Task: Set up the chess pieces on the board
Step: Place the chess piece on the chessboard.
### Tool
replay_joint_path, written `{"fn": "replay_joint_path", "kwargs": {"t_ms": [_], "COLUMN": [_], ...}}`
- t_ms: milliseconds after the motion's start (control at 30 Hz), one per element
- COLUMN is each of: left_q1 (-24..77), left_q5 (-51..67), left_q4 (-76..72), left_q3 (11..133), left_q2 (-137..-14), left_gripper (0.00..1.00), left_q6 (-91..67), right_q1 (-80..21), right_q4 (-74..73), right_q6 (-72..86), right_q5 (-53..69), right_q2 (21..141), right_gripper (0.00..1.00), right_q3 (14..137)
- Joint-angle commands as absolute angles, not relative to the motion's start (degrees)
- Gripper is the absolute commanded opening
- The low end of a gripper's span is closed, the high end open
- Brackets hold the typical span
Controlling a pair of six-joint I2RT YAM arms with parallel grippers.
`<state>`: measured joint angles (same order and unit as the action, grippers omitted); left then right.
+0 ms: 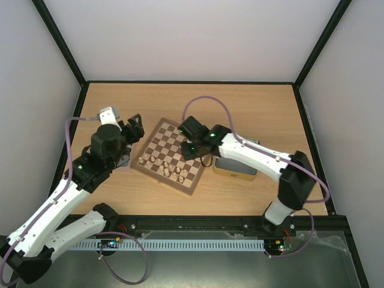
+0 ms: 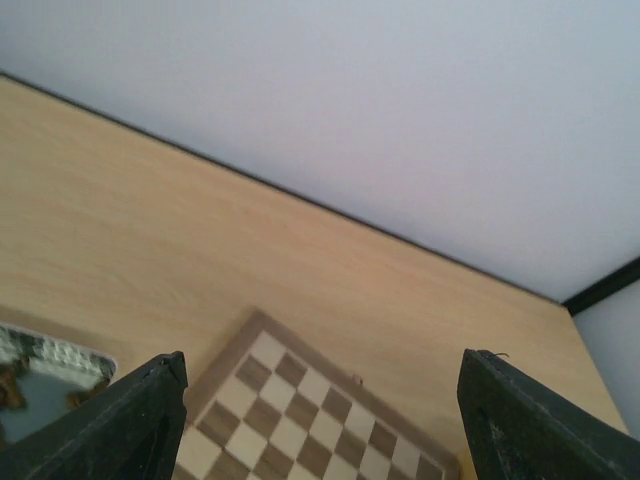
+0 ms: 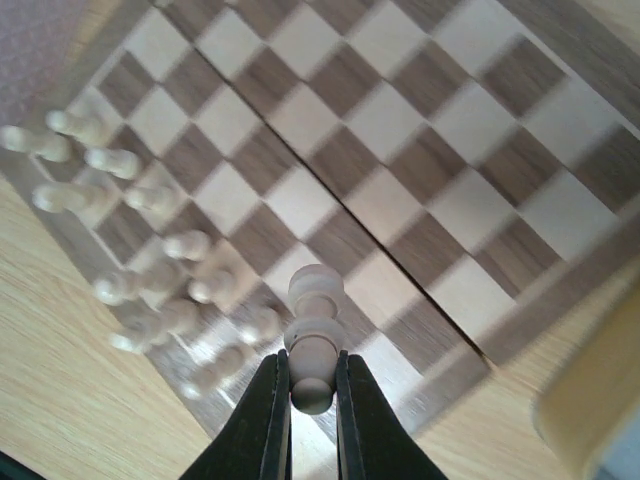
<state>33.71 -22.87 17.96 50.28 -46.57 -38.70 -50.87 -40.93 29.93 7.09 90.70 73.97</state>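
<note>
Cream piece (image 3: 314,335) in right hand (image 3: 312,372) over board (image 3: 420,150) edge | left hand (image 2: 322,400) wide | far squares (image 1: 173,135) open

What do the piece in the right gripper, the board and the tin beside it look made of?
The pale piece in the right gripper looks like turned wood, smooth and unpainted: rounded rings, cream tone. The board looks wooden: grain streaks across dark and tan squares, matte. The tin seems metal with a gold sheen, but too small to be sure.
</note>
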Motion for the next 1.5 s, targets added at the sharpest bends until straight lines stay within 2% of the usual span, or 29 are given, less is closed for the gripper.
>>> {"fn": "replay_joint_path", "kwargs": {"t_ms": [0,300,533,1100,1467], "left_q1": [33.39,33.20,33.22,33.16,33.22], "left_q5": [-31.76,-40.87,-46.23,-45.77,-45.49], "left_q4": [22.22,25.08,23.35,23.55,23.24], "left_q3": [56.11,61.04,59.90,58.36,57.39], "left_q2": [-43.31,-37.08,-31.96,-31.10,-30.48], "left_gripper": [0.77,0.78,0.78,0.78,0.78], "left_q6": [-33.22,-31.09,-30.13,-30.58,-31.04], "right_q1": [-55.82,-63.28,-65.55,-66.34,-66.53], "right_q4": [-46.75,-51.93,-55.63,-59.84,-60.62], "right_q6": [27.81,25.23,24.67,22.32,21.86], "right_q5": [3.23,4.02,3.82,3.68,1.75], "right_q2": [98.68,114.18,122.13,128.11,130.06], "right_gripper": [0.02,0.02,0.02,0.03,0.11], "right_q3": [84.93,105.54,113.21,115.34,116.10]}}
